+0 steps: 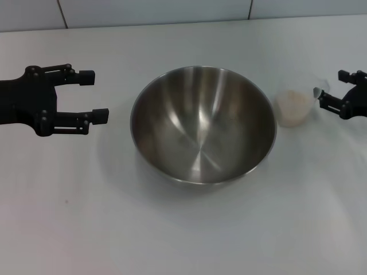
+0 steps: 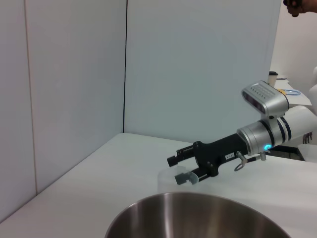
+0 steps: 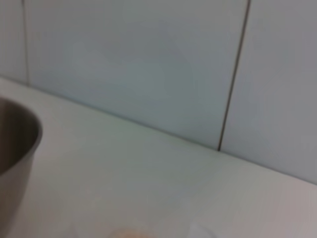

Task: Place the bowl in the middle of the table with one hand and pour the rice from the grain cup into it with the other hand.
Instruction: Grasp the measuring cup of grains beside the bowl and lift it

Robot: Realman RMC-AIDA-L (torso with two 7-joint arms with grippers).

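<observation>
The steel bowl [image 1: 203,123] stands on the white table [image 1: 172,229], near its middle, with nothing in it. My left gripper [image 1: 93,95] hovers open a short way to the bowl's left, clear of the rim. Right of the bowl stands the clear grain cup [image 1: 295,106] holding off-white rice [image 1: 292,103]. At the cup's right side my right gripper [image 1: 331,89] is open, its fingertips on either side of the cup's small tab. In the left wrist view, the bowl's rim [image 2: 198,203] lies low, with the cup [image 2: 171,181] and right gripper [image 2: 179,168] behind it.
A pale panelled wall [image 1: 172,11] borders the table's far edge. The right wrist view shows the bowl's side [image 3: 15,148] and the wall [image 3: 148,64]. Bare tabletop lies in front of the bowl and to both sides.
</observation>
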